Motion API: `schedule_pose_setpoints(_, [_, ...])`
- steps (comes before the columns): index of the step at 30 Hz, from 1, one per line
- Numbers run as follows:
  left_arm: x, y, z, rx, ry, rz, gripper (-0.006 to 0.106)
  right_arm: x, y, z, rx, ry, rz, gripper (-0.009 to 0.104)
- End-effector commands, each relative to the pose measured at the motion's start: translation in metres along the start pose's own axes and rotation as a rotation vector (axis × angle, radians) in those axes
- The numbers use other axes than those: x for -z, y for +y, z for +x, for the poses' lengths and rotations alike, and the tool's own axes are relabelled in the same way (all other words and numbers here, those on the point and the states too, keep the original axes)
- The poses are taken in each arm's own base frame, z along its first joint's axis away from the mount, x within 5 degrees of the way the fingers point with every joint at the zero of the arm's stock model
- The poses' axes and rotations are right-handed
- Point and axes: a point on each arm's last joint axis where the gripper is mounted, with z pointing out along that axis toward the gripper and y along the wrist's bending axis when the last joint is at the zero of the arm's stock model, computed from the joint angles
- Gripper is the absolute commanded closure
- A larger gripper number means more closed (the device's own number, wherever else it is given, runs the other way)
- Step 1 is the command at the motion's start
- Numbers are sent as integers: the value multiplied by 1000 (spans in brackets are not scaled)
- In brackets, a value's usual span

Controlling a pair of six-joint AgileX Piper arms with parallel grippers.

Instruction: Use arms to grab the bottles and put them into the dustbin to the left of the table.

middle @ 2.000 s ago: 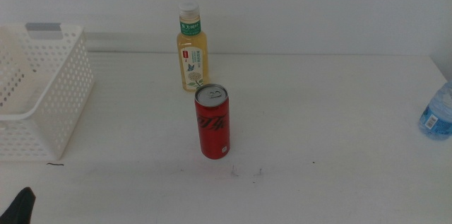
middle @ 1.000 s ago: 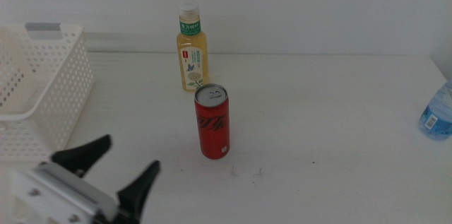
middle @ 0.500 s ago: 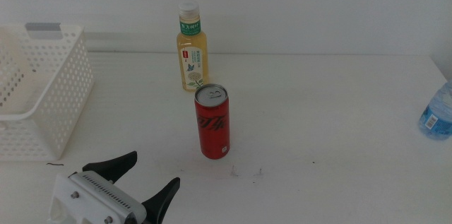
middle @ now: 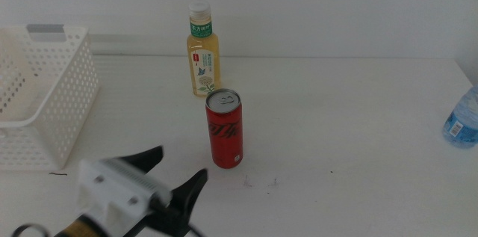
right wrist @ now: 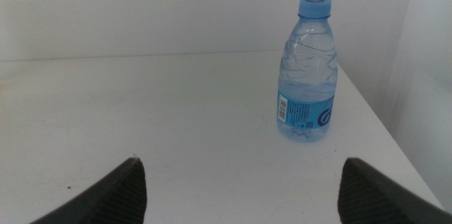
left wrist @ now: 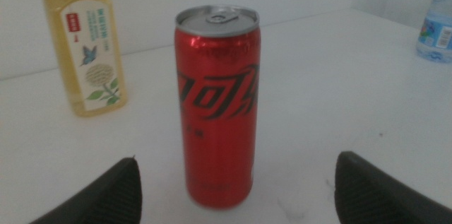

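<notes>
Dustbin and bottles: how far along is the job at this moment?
Nothing is binned yet: what shows of the dustbin looks empty. The open left gripper faces the upright red can, not gripping it. The tea bottle and water bottle remain standing; the open right gripper waits out of the middle view.

White table (middle: 358, 117) — tea bottle (middle: 202, 50), can (middle: 225, 128), water btl (middle: 464, 116), basket (middle: 45, 95)

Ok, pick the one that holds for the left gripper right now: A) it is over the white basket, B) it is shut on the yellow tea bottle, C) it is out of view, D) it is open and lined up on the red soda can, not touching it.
D: the left gripper has its jaws spread wide, and in its wrist view the red soda can stands upright between them, clear of both.
</notes>
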Motion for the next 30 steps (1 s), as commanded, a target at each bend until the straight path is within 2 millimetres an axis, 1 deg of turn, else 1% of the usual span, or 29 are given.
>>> schedule_pose_setpoints(1, [-16,0,-1,29,1,2,7,0,-1,0,11,-8,7,9])
schedule_pose_setpoints(3, [-29,-1,0,40,-12,15,7,0,-1,0,11,-8,7,9])
schedule_pose_setpoints(9, [-65,-2,11,71,22,25,7,0,-1,0,11,-8,7,9])
schedule_pose_setpoints(14, [-93,0,12,76,11,10,7,0,-1,0,11,-8,7,9])
schedule_pose_setpoints(19, [-117,3,13,85,46,-32,7,0,-1,0,11,-8,7,9])
schedule_pose_setpoints(25, [-136,6,12,70,68,-63,7,0,-1,0,11,-8,7,9])
schedule_pose_setpoints(30, [-144,6,13,69,69,-64,7,0,-1,0,11,-8,7,9])
